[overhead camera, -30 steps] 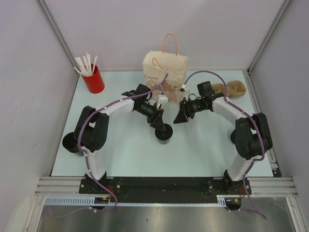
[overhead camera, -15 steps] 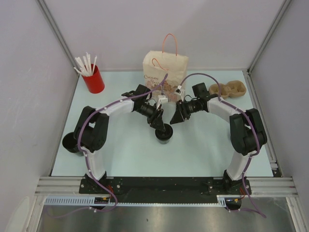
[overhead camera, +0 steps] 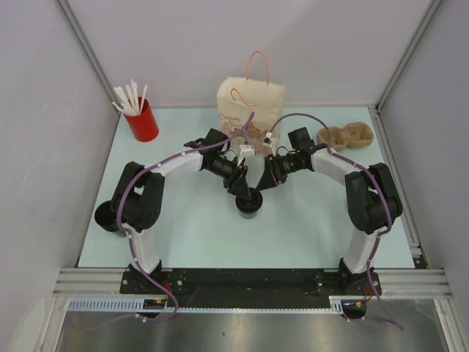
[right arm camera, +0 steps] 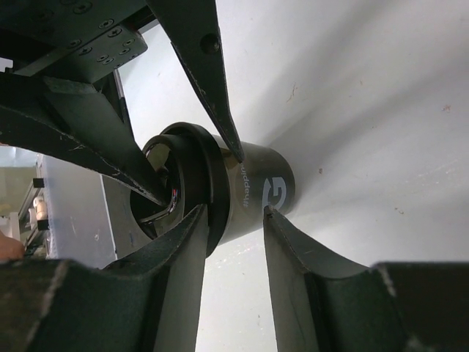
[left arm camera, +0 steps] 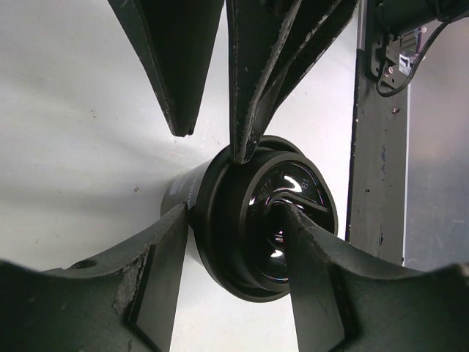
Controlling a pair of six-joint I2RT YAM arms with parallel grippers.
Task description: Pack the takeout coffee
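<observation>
The small dark coffee cup [overhead camera: 249, 205] stands on the pale surface [overhead camera: 308, 220], about midway between the two arms. It is a little in front of the paper bag [overhead camera: 249, 99], which stands upright at the back with its pink handles up.

The left hand [overhead camera: 242, 190] reaches down onto the cup and straddles the rim, still part open. From its own camera, one of its fingers [left arm camera: 157, 279] lies against the outside of the wall. The other crosses the mouth, seemingly inside the rim, though the glare there makes that hard to be sure of.

The right hand [overhead camera: 265, 182] comes in from the other side with its fingers parted and nothing clamped between them. One tip touches the cup's thick rim band and the other sits just off the cup's side.

A red cup [overhead camera: 143, 125] holding white straws [overhead camera: 129, 97] stands at the back left corner. A brown tray [overhead camera: 348, 135] lies at the back right. A squat black round piece [overhead camera: 102, 217] sits by the left arm's elbow, well away from the cup.
</observation>
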